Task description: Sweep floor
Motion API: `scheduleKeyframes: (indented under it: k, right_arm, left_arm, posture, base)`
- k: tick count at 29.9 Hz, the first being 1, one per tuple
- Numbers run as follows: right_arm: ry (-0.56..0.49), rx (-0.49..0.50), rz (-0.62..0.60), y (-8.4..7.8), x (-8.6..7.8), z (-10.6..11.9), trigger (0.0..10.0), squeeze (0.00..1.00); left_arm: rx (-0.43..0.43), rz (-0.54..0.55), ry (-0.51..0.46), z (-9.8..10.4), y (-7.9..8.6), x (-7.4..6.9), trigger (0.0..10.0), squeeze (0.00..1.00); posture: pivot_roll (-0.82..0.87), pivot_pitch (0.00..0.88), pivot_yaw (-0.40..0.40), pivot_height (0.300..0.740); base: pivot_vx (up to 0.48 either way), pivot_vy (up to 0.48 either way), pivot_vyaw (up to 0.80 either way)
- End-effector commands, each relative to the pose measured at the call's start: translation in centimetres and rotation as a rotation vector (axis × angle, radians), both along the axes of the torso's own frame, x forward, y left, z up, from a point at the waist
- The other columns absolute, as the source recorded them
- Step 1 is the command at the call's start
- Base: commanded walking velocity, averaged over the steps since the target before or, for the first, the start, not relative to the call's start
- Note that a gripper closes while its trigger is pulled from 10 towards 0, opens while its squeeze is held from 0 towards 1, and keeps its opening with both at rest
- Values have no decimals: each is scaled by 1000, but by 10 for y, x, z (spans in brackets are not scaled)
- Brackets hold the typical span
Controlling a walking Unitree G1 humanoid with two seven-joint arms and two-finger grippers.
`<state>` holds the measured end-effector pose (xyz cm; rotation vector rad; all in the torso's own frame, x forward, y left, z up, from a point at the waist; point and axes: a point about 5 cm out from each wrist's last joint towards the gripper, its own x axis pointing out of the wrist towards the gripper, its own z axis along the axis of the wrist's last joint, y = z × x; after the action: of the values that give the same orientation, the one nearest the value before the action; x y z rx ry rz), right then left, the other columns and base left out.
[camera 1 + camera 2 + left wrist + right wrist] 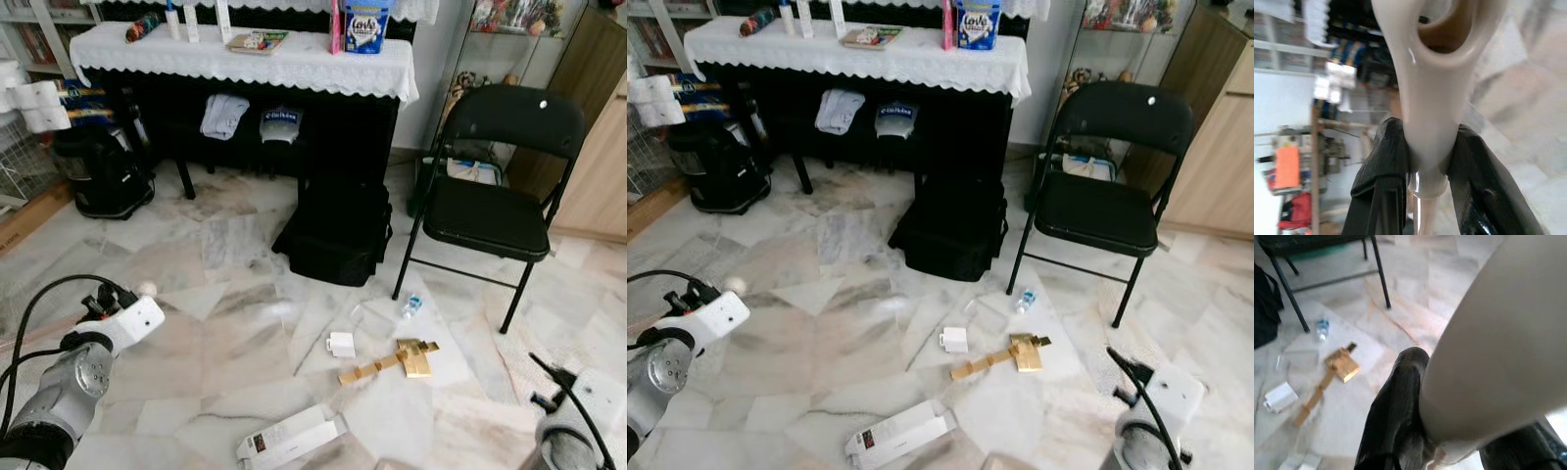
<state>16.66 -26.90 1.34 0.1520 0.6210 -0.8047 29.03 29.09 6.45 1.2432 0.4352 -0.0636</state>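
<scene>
A cream handle (1432, 88), ending in a loop with a hole, is clamped between the black fingers (1382, 171) of the left pincer (1430, 161), seen in the left wrist view. A second, broad cream handle (1498, 347) is gripped in the same way by the right pincer (1449, 450), one finger (1396, 416) being pressed against its side. The left arm (93, 357) is held low at the robot's left and the right arm (1151, 411) low at its right. On the marble floor (196, 333) between them, litter is scattered: a white box (291, 436) nearest, a gold box (416, 357) touching a gold strip (367, 370), a small white carton (342, 345) and a small bottle (410, 305). Beyond these a black bag (338, 235) lies, with a folding chair (495, 186) to its right and a worktop (245, 59) under a white lace cloth behind.
</scene>
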Motion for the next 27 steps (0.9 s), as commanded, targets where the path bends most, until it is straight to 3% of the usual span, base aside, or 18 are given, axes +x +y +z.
scheduleKeyframes:
  k: [1, 3, 5, 7, 9, 13, 15, 16, 17, 20, 22, 23, 24, 27]
  right_arm:
    - [130, 157, 14, 19, -19, -21, 10000, 0]
    - [-2, 20, 39, 13, -17, 5, 10000, 0]
    - [-208, -44, 58, 11, -5, 28, 10000, 0]
    - [-295, -79, 85, 11, -1, 41, 10000, 0]
    - [-327, -171, 209, 16, 7, 53, 10000, 0]
    - [-370, -284, 359, 27, 19, 66, 10000, 0]
    - [-393, -307, 401, 31, 21, 70, 10000, 0]
    - [-450, -343, 463, 37, 24, 79, 10000, 0]
    - [-450, -343, 463, 37, 24, 79, 10000, 0]
    - [-488, -358, 486, 36, 27, 83, 10000, 0]
    - [-500, -350, 477, 33, 34, 81, 10000, 0]
    - [-500, -350, 477, 33, 34, 81, 10000, 0]
    - [-521, -352, 487, 34, 40, 81, 10000, 0]
    - [-537, -321, 463, 34, 50, 75, 10000, 0]
  left_arm:
    - [36, -12, 53, -4, 3, -6, 10000, 0]
    - [-40, 23, -30, -1, 2, -7, 10000, 0]
    - [-118, 63, -104, 3, 0, -5, 10000, 0]
    - [-164, 88, -136, 5, -2, -5, 10000, 0]
    - [-374, 156, -241, 10, -6, -2, 10000, 0]
    - [-623, 200, -359, 15, -13, -3, 10000, 0]
    - [-662, 229, -396, 16, -12, -5, 10000, 0]
    - [-737, 274, -470, 20, -10, -7, 10000, 0]
    - [-737, 274, -470, 20, -10, -7, 10000, 0]
    - [-858, 311, -554, 26, -13, -8, 10000, 0]
    - [-960, 287, -592, 30, -24, -3, 10000, 0]
    - [-960, 287, -592, 30, -24, -3, 10000, 0]
    - [-1031, 270, -619, 34, -32, 1, 10000, 0]
    - [-1101, 216, -644, 40, -50, 7, 10000, 0]
  posture:
    - [-53, 0, -8, 740]
    - [-68, 0, -8, 740]
    - [-72, 0, -6, 740]
    - [-73, 0, -4, 740]
    - [-84, 0, -2, 740]
    - [-81, 0, -7, 740]
    - [-79, 0, -13, 740]
    - [-80, 0, -16, 740]
    - [-80, 0, -16, 740]
    - [-83, 0, -20, 740]
    - [-85, 0, -22, 740]
    - [-85, 0, -22, 740]
    - [-92, 0, -22, 740]
    - [-88, 0, -26, 740]
  base:
    - [0, 0, 0]
    - [0, 0, 0]
    - [0, 0, 0]
    - [0, 0, 0]
    - [0, 0, 0]
    - [0, 0, 0]
    - [0, 0, 0]
    - [0, 0, 0]
    - [0, 0, 0]
    - [0, 0, 0]
    - [0, 0, 0]
    - [0, 0, 0]
    - [0, 0, 0]
    - [0, 0, 0]
